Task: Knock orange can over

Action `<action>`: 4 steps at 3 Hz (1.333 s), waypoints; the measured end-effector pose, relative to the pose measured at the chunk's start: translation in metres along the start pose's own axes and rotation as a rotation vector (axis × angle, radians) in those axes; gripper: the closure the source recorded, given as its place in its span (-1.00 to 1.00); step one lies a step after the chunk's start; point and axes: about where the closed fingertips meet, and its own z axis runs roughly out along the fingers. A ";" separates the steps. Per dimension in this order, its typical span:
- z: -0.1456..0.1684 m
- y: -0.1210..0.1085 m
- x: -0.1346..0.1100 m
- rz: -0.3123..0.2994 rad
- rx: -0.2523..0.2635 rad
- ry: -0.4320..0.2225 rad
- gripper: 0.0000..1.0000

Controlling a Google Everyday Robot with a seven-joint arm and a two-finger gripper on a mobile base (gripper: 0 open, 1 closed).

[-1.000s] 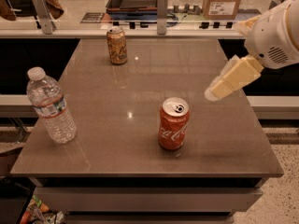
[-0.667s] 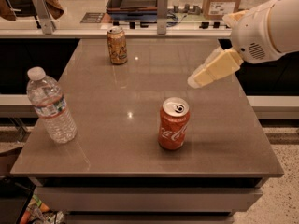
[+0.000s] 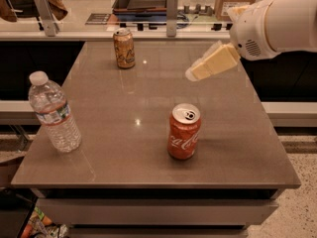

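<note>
The grey table [image 3: 148,98] carries three things, and the white arm [image 3: 277,24] reaches in from the right. Its gripper [image 3: 194,73] hangs in the air above the table's far right part, jaws wide open and holding nothing. A water bottle [image 3: 53,114] stands at the left edge and a red Coca-Cola can [image 3: 184,132] near the front. The orange can [image 3: 124,48] stands upright at the far edge, well apart from the gripper, off to its left. This looks like the approach; next it must sweep left and lower to shove the can's side
</note>
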 end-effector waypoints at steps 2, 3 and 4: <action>0.037 -0.005 0.000 0.054 -0.020 -0.079 -1.00; 0.072 -0.001 0.001 0.119 -0.007 -0.158 -1.00; 0.106 0.009 -0.001 0.167 0.011 -0.218 -1.00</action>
